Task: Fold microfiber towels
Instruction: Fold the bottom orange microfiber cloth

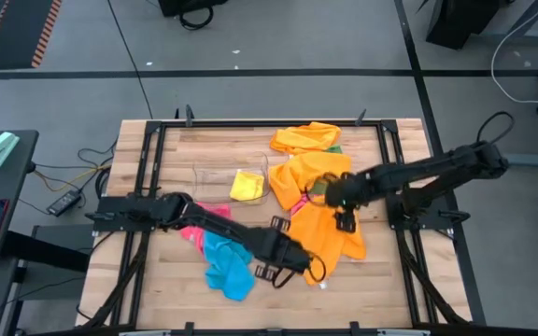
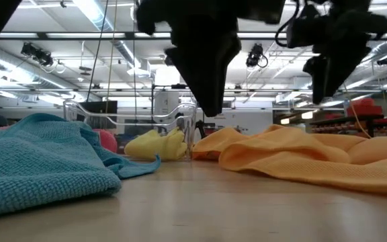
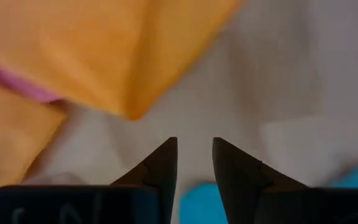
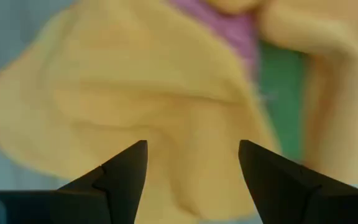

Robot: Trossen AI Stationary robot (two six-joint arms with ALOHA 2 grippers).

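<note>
A large orange towel (image 1: 323, 224) lies rumpled on the table's right half, over a pink towel (image 4: 224, 26) and a green one (image 4: 288, 102). My right gripper (image 4: 193, 144) hangs open just above its middle (image 1: 346, 222), clear of the cloth. My left gripper (image 3: 194, 142) is open by a narrow gap over bare wood, beside the orange towel's near left corner (image 3: 129, 112); nothing is between its fingers. A blue towel (image 1: 228, 266) lies crumpled at the near left, partly on another pink towel (image 1: 192, 233).
A clear plastic bin (image 1: 215, 177) at the table's middle holds a yellow towel (image 1: 247, 184). A second orange towel (image 1: 308, 138) lies bunched at the far edge. A dark frame (image 1: 148, 159) runs round the tabletop. Bare wood shows at the near edge (image 2: 247, 208).
</note>
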